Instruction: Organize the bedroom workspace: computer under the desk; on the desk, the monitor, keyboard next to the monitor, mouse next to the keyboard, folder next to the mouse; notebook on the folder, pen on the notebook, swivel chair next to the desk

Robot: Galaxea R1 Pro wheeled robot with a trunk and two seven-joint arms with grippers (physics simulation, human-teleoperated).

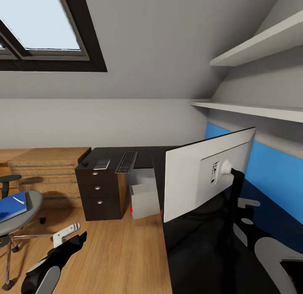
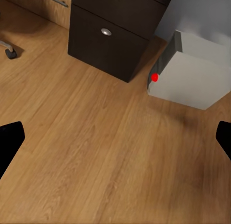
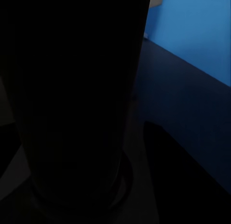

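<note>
Monitor (image 1: 209,172), keyboard (image 1: 126,161), mouse (image 1: 85,163), notebook (image 1: 102,164) are sitting on the surface (image 1: 145,154), computer (image 1: 144,200) underneath; folder (image 1: 11,206) and pen (image 1: 18,200) are waiting on swivel chair (image 1: 19,214); left pincer (image 2: 115,137) is hanging released, right's state I cannot tell.

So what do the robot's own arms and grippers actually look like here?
In the head view the left arm is glossy black with rounded light-grey panels, ending in a black wrist with a white block. The left gripper shows as two black fingertips at the picture's edges. The right arm looks black with similar grey patches.
</note>
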